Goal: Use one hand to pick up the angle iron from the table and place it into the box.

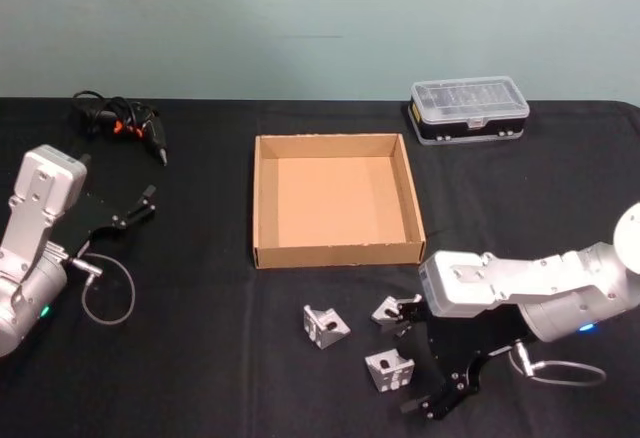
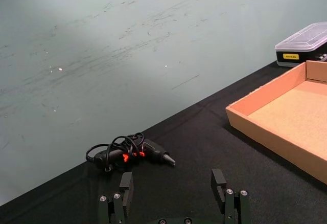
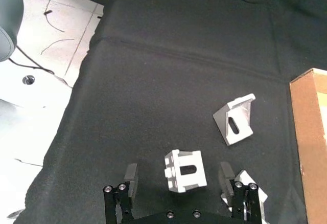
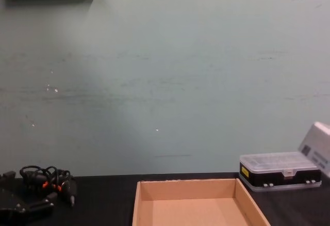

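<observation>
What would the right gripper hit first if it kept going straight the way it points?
Most likely the angle iron lying on the table just ahead, between the right gripper's open fingers; exactly how near is hard to judge.

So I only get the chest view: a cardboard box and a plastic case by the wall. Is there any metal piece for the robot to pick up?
Observer: Yes. The head view shows three on the table, on the robot's side of the box: the left angle iron, the far angle iron and the near angle iron.
Operator: Which arm is going for one?
Observer: The right pincer. It is open beside the near angle iron, its fingers either side of it in the right wrist view, not closed on it. The left pincer is parked at the table's left.
</observation>
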You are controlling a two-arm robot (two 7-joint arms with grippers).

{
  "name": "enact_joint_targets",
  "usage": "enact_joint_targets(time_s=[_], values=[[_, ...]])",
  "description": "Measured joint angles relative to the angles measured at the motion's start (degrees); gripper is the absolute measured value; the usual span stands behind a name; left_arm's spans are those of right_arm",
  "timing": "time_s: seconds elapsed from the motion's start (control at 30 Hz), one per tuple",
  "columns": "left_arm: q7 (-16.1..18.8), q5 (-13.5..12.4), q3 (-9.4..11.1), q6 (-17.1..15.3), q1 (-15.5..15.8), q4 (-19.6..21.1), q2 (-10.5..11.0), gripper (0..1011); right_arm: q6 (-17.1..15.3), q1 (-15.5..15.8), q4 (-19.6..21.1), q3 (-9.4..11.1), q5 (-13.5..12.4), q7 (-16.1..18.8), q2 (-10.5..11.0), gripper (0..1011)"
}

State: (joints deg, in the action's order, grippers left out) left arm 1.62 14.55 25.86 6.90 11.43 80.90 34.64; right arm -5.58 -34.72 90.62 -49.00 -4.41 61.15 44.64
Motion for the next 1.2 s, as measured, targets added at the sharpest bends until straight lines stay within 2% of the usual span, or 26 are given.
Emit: enact_joint_targets(time_s=[0.2, 0.37, 0.5, 0.57, 0.63, 0.7, 0.97, 1.0, 1.03, 1.2], values=[[0.0, 0.0, 0.0, 0.0, 0.0, 0.0, 0.0, 1000, 0.0, -0.4, -0.3, -1.1, -0.2, -0.3, -0.2, 993], [0.0, 0.0, 0.0, 0.0, 0.0, 0.0, 0.0, 1000, 0.0, -0.7, -0.5, -1.6, -0.5, -0.8, -0.3, 905], [0.0, 0.0, 0.0, 0.0, 0.0, 0.0, 0.0, 1000, -0.2, -0.7, -0.6, -1.8, -0.7, -1.6, -0.3, 761], [0.0, 0.0, 0.0, 0.0, 0.0, 0.0, 0.0, 1000, -0.2, -0.7, -0.6, -1.9, -0.7, -1.7, -0.3, 733], [0.0, 0.0, 0.0, 0.0, 0.0, 0.0, 0.0, 1000, -0.2, -0.7, -0.7, -2.0, -0.9, -1.7, -0.3, 648], [0.0, 0.0, 0.0, 0.0, 0.0, 0.0, 0.0, 1000, 0.0, -0.6, -0.8, -2.1, -0.9, -1.7, -0.3, 609], [0.0, 0.0, 0.0, 0.0, 0.0, 0.0, 0.0, 1000, 0.4, -0.5, -0.9, -2.4, -1.1, -2.0, -0.1, 341], [0.0, 0.0, 0.0, 0.0, 0.0, 0.0, 0.0, 1000, 0.5, -0.5, -1.0, -2.5, -1.1, -2.0, -0.1, 280], [0.0, 0.0, 0.0, 0.0, 0.0, 0.0, 0.0, 1000, 0.5, -0.5, -1.0, -2.5, -1.1, -2.0, -0.1, 280], [0.0, 0.0, 0.0, 0.0, 0.0, 0.0, 0.0, 1000, 0.5, -0.5, -0.9, -2.5, -1.2, -2.2, 0.0, 110]])
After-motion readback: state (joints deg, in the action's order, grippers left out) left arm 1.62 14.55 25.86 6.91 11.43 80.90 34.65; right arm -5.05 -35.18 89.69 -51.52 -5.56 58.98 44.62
